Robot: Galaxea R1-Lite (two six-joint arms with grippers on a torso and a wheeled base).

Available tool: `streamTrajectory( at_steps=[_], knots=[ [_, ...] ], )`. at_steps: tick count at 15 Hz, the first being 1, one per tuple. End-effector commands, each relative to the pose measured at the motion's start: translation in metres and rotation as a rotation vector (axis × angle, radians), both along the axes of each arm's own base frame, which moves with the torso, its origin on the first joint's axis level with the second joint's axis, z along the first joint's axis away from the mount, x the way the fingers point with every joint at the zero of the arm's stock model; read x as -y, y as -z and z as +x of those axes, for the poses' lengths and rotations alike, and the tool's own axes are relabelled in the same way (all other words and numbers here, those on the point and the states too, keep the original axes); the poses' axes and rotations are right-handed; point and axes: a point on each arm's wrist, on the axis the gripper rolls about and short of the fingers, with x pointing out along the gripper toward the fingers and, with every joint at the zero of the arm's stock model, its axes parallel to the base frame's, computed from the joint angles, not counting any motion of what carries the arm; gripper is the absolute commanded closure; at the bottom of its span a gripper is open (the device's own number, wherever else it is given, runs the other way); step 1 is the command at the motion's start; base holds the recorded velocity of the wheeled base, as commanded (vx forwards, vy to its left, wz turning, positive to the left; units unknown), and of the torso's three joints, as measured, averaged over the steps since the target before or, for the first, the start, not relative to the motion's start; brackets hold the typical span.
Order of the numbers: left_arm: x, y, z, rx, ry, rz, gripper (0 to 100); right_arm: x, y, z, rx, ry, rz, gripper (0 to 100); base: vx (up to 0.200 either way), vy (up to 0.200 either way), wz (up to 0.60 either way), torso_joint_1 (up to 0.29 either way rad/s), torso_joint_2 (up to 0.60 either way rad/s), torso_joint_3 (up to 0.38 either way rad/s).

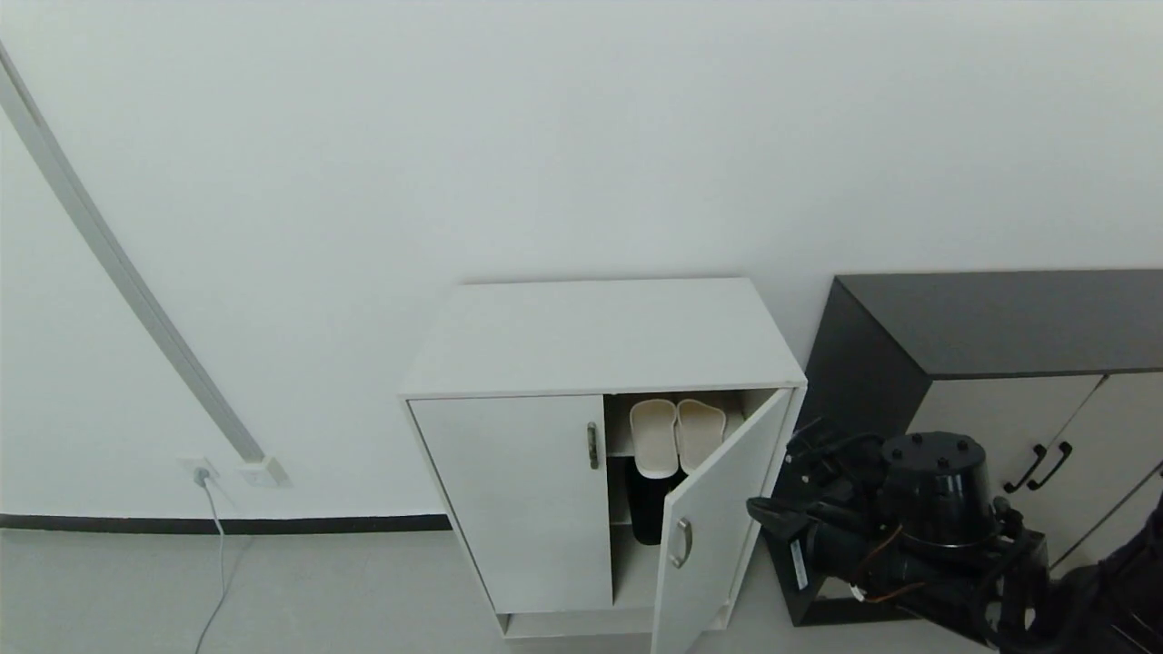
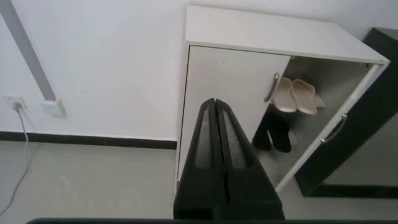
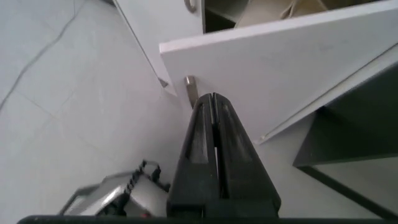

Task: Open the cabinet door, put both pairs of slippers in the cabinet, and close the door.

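The white cabinet (image 1: pixel 591 336) stands against the wall, its left door shut and its right door (image 1: pixel 713 509) swung partly open. A beige pair of slippers (image 1: pixel 677 434) lies on the upper shelf, and a black pair (image 1: pixel 647 509) stands below it. My right gripper (image 1: pixel 759 510) is shut and empty. It sits close to the outer face of the open door (image 3: pixel 280 68), just beside the door's handle (image 3: pixel 191 91). My left gripper (image 2: pixel 215 102) is shut, empty and held back from the cabinet, facing the beige slippers (image 2: pixel 298 94) and the black slippers (image 2: pixel 277 134).
A dark cabinet (image 1: pixel 999 322) with pale doors stands right beside the white one. A wall socket with a hanging cable (image 1: pixel 207 481) and a slanted grey conduit (image 1: pixel 118 263) are on the left. Bare floor lies in front.
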Motion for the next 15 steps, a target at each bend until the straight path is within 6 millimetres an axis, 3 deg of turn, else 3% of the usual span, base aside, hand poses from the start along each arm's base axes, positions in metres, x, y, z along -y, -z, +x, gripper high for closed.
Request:
streamTrajectory(
  at_steps=[1,4,15],
  knots=[
    [0.000,0.000,0.000,-0.001,0.000,-0.001,100,0.008,0.007,-0.013,-0.031,-0.015,-0.019,100,0.000,0.000,0.00,0.000,0.00,0.000],
    [0.000,0.000,0.000,-0.001,0.000,-0.001,100,0.006,0.016,-0.010,-0.059,-0.030,-0.026,100,0.000,0.000,0.00,0.000,0.00,0.000],
    [0.000,0.000,0.000,-0.001,-0.001,-0.003,100,-0.026,0.044,0.037,-0.046,-0.018,-0.012,100,0.000,0.000,0.00,0.000,0.00,0.000]
  ],
)
